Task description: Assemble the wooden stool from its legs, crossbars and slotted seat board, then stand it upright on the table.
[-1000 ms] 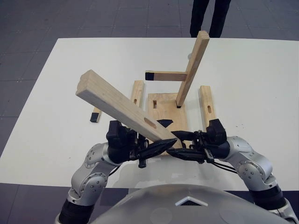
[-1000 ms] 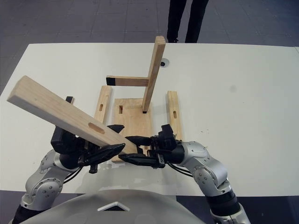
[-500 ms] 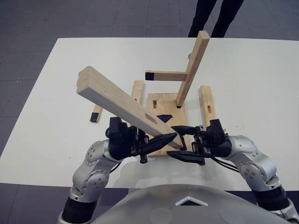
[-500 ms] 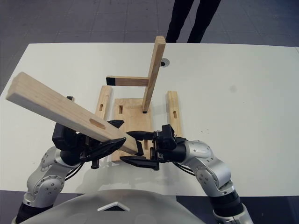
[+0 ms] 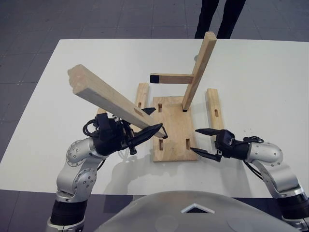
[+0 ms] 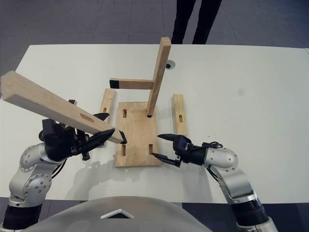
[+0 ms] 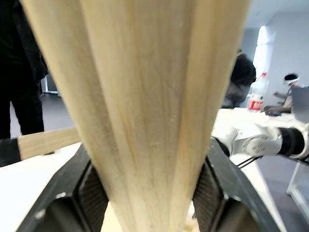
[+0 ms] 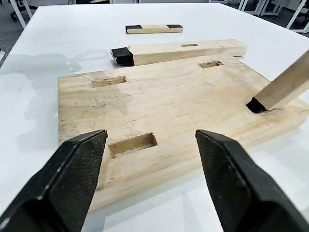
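Right now the left gripper (image 5: 157, 119) is clenched on the lower end of a long leg (image 5: 106, 96), holding it in the air over the near left part of the white table (image 5: 265, 72); the leg slopes up and away to the robot's left, and its lower tip hangs just above the left edge of the seat board (image 5: 174, 126). From the left wrist, the leg runs straight between the two black pads (image 7: 91, 188), pressed by both. The seat board lies flat in the middle of the table with four slots cut in it. A second leg (image 5: 198, 72) stands in the far right slot, tilted a little to the right, and a crossbar (image 5: 171, 78) with a black end sticks out sideways from it toward the left. Two slotted bars lie flat on the table, one just beside the board's left edge (image 5: 141, 94) and one just beside its right edge (image 5: 215, 111). A short piece (image 8: 153, 28) with black ends lies farther to the left. The right gripper (image 5: 195, 140) is low at the board's near right corner, jaws spread wide and grasping nothing, its tips pointing at the near right slot
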Available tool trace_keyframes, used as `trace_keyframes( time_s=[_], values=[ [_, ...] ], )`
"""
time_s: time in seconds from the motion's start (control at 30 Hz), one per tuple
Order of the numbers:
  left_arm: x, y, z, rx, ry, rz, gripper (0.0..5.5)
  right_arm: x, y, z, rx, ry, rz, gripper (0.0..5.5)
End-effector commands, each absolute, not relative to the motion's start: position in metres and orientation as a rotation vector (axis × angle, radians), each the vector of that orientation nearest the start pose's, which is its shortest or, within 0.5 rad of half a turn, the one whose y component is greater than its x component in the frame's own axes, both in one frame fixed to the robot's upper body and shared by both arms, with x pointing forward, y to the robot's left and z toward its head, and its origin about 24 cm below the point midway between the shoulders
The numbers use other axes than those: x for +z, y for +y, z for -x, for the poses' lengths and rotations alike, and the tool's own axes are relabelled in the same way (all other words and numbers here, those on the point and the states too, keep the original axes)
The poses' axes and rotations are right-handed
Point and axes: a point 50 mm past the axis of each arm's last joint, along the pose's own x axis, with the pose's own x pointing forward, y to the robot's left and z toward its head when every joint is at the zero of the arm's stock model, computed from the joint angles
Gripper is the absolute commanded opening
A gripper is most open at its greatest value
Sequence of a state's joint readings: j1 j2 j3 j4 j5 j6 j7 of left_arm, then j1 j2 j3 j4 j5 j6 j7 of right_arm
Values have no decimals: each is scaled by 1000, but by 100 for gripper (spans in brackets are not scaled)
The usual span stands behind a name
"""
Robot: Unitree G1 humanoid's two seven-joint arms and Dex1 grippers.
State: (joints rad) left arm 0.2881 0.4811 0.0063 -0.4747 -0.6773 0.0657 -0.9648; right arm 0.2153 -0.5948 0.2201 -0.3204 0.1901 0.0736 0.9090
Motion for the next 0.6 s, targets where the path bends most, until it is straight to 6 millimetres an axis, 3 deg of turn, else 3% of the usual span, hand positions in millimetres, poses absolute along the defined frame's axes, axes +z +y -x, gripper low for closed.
trace_keyframes(
  time_s=[0.03,0.23,0.5,0.6],
  values=[
    [101,176,-178,-1079,-150,31,206,51,-146,-179,1151,175,401,259],
    [95,181,-185,-1038,-144,-16,206,50,-143,-173,1166,195,447,157],
    [95,180,-187,-1026,-150,-12,206,64,-148,-166,1185,203,562,157],
    [93,176,-186,-1038,-151,-5,206,61,-144,-168,1174,220,606,157]
  ],
)
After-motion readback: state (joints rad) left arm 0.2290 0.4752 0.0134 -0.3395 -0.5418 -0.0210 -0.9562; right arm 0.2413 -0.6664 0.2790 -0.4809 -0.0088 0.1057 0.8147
